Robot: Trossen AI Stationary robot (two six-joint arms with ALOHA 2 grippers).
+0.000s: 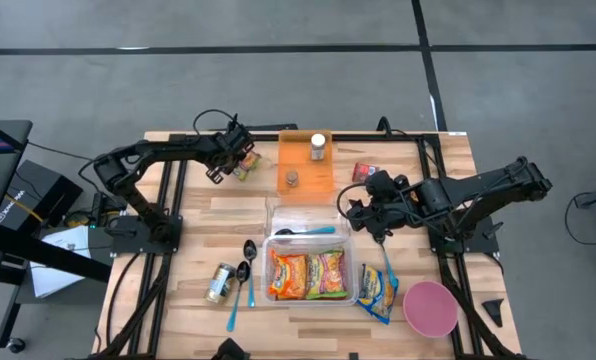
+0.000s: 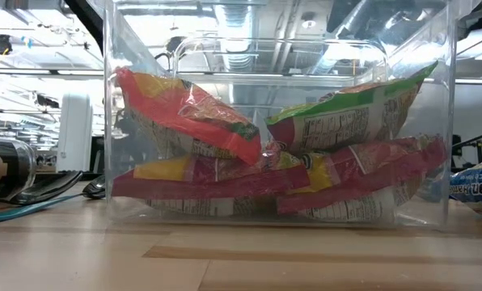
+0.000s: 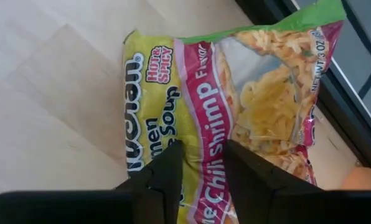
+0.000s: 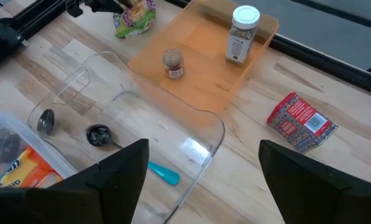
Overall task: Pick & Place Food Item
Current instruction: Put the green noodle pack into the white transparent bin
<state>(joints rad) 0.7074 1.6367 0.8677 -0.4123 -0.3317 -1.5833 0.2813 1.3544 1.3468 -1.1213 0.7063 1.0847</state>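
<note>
A yellow, pink and green ramen packet [image 3: 235,106] lies flat on the wooden table at its far left [image 1: 245,163], beside the orange tray [image 1: 323,185]. My left gripper [image 3: 204,180] points steeply down over the packet's near end. Its two fingers are a narrow gap apart, with a strip of the printed face showing between them. My right gripper [image 4: 204,180] hangs open in the air right of the table's middle [image 1: 363,210], above a clear container [image 4: 173,130] with a blue-handled spoon in it. A clear bin [image 1: 350,290] near the front holds several noodle packets [image 2: 192,113]. My left gripper comes at the ramen packet from above, its fingertips [image 3: 167,171] at the packet's printed face near one end [image 3: 201,149]. I cannot tell whether they touch the wrapper. The packet lies flat on the table.
On the orange tray stand a white-capped spice jar [image 1: 318,146] and a small jar [image 1: 292,178]. A red packet [image 1: 365,173] lies right of it. Spoons [image 1: 246,265], a can [image 1: 219,283], a blue packet [image 1: 378,290] and a pink bowl [image 1: 430,307] lie around the bin.
</note>
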